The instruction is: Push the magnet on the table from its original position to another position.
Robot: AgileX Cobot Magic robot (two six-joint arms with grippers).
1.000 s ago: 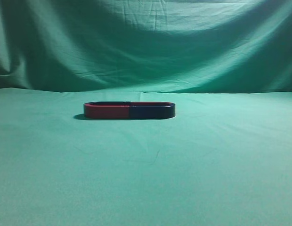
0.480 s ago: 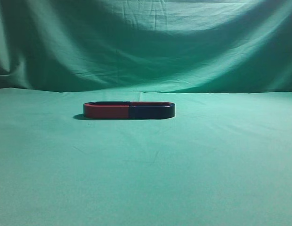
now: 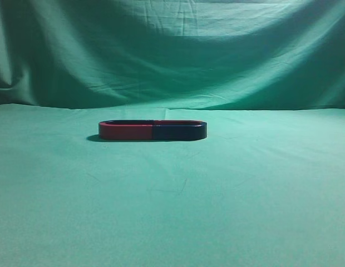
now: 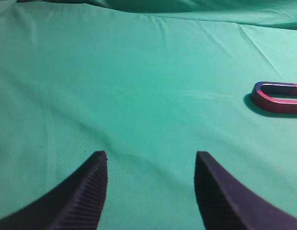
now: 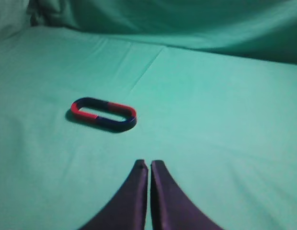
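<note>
The magnet [image 3: 152, 130], an oval red-and-blue ring, lies flat mid-frame on the green-draped table [image 3: 172, 211], long axis left-right, red end left, while the left hand [image 4: 151, 165] hangs spread and empty and the right hand [image 5: 148, 165] is pressed together, both apart from it.

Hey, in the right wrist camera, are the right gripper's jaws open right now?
No, the right gripper has its jaws pressed together with barely a slit between them, short of the magnet.
</note>
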